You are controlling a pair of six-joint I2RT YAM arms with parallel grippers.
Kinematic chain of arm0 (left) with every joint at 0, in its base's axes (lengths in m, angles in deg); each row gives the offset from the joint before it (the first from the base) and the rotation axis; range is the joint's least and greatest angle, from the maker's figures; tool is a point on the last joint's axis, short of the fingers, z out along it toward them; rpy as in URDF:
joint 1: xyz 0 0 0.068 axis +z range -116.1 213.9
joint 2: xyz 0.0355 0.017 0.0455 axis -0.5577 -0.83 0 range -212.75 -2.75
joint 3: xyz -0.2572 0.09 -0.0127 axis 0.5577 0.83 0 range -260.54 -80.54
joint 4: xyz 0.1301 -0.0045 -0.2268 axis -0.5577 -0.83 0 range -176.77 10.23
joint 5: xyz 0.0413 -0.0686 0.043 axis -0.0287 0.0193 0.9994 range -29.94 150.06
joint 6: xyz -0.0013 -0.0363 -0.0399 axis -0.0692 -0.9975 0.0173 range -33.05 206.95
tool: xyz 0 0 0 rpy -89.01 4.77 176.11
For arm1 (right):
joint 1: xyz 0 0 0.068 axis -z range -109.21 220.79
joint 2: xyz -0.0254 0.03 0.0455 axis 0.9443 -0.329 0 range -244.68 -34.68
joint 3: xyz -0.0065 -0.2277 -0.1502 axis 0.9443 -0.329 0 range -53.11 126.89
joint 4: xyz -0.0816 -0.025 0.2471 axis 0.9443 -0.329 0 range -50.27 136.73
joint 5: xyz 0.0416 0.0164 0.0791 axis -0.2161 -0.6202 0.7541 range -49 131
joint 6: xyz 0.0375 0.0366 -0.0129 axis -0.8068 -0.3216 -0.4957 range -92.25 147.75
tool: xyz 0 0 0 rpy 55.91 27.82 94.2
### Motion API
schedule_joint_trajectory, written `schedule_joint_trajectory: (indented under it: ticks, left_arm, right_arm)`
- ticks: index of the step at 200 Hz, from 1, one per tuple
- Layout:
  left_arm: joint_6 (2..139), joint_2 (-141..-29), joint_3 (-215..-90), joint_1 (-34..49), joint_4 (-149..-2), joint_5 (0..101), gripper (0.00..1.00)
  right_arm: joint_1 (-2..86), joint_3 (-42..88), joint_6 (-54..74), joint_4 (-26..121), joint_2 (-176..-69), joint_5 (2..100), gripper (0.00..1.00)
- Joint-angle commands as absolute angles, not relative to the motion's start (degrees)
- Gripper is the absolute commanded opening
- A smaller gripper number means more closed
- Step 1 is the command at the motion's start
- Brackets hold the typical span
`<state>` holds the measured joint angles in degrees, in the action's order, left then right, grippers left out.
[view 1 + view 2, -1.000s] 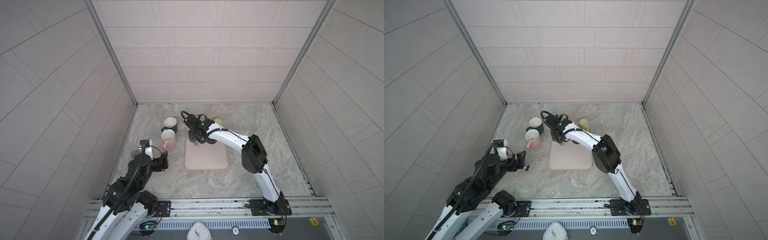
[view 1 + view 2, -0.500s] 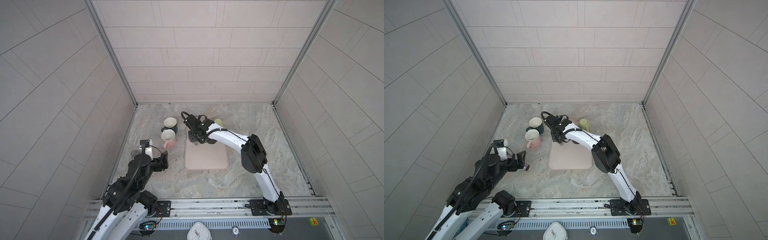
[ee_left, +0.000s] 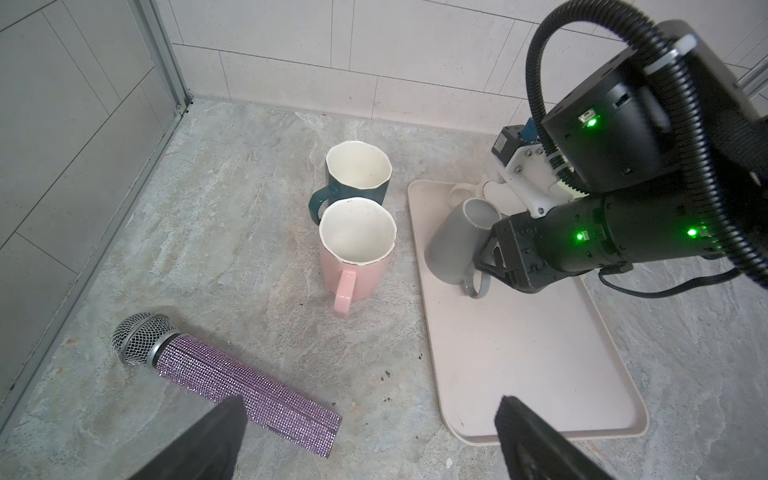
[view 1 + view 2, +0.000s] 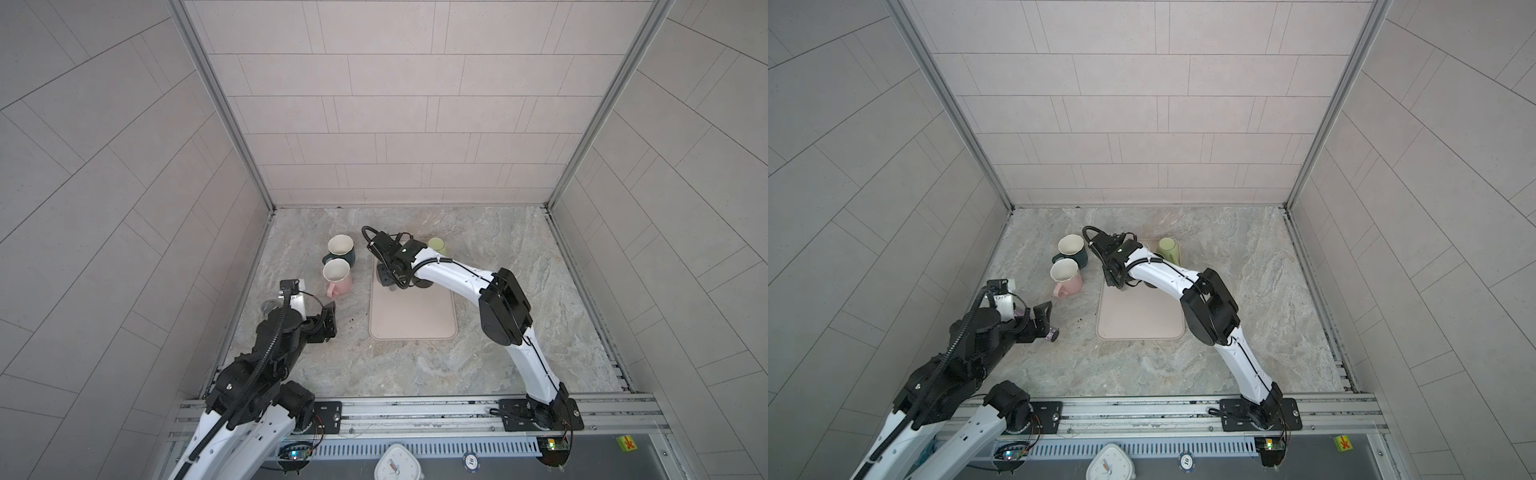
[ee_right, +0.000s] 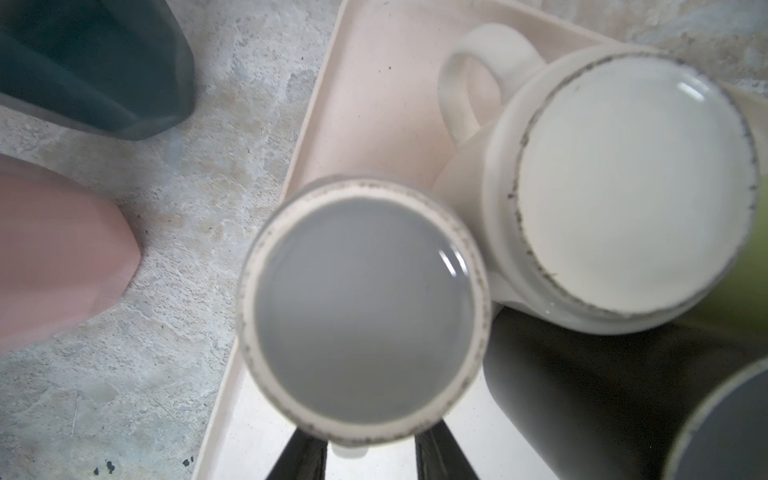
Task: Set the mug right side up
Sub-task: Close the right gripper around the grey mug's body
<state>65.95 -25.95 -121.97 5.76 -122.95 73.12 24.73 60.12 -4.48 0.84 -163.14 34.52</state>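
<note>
A grey mug (image 3: pixel 455 245) leans upside down at the far-left corner of the beige tray (image 3: pixel 519 353), its recessed base (image 5: pixel 361 307) facing the right wrist camera. My right gripper (image 3: pixel 478 270) is open around the mug's handle (image 5: pixel 349 451), with a black finger (image 5: pixel 299 457) on each side of it. In both top views this gripper (image 4: pixel 388 280) hangs over that same tray corner and hides the mug. My left gripper (image 3: pixel 370 405) stands wide open over the stone floor near the tray's near-left corner, with nothing in it.
An upside-down white mug (image 5: pixel 623 187), a black mug (image 5: pixel 582 374) and a green mug (image 4: pixel 1168 248) crowd the tray's far end. A pink mug (image 3: pixel 357 249) and a dark green mug (image 3: pixel 357 170) stand upright left of the tray. A glittery purple microphone (image 3: pixel 224 370) lies by the left wall.
</note>
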Motion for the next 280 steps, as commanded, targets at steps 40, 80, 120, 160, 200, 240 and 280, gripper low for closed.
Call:
schedule_joint_trajectory:
  ticks: [40, 80, 120, 160, 200, 240, 280]
  left_arm:
    - [65.7, -25.9, -121.5, 5.8, -122.4, 73.5, 1.0]
    - [65.7, -25.9, -121.4, 5.8, -122.5, 73.8, 1.0]
    - [65.7, -25.9, -121.5, 5.8, -122.5, 73.8, 1.0]
    - [65.6, -25.9, -121.4, 5.8, -122.4, 73.8, 1.0]
    - [65.7, -26.0, -121.5, 5.8, -122.4, 73.5, 1.0]
    - [65.7, -26.1, -121.4, 5.8, -122.3, 73.4, 1.0]
    - [65.7, -26.0, -121.4, 5.8, -122.3, 73.4, 1.0]
  right_arm:
    - [24.8, 59.7, -5.3, -0.6, -164.8, 34.1, 0.32]
    - [24.8, 59.7, -5.2, -0.7, -164.8, 34.2, 0.31]
    - [25.0, 59.8, -5.2, -0.7, -165.1, 34.5, 0.3]
    - [25.1, 60.4, -5.3, -0.8, -165.6, 35.0, 0.31]
    - [25.2, 61.0, -5.1, -1.0, -165.7, 35.1, 0.28]
    - [25.1, 61.6, -5.0, -1.3, -165.6, 35.1, 0.2]
    - [25.2, 61.8, -4.8, -1.5, -165.4, 35.5, 0.2]
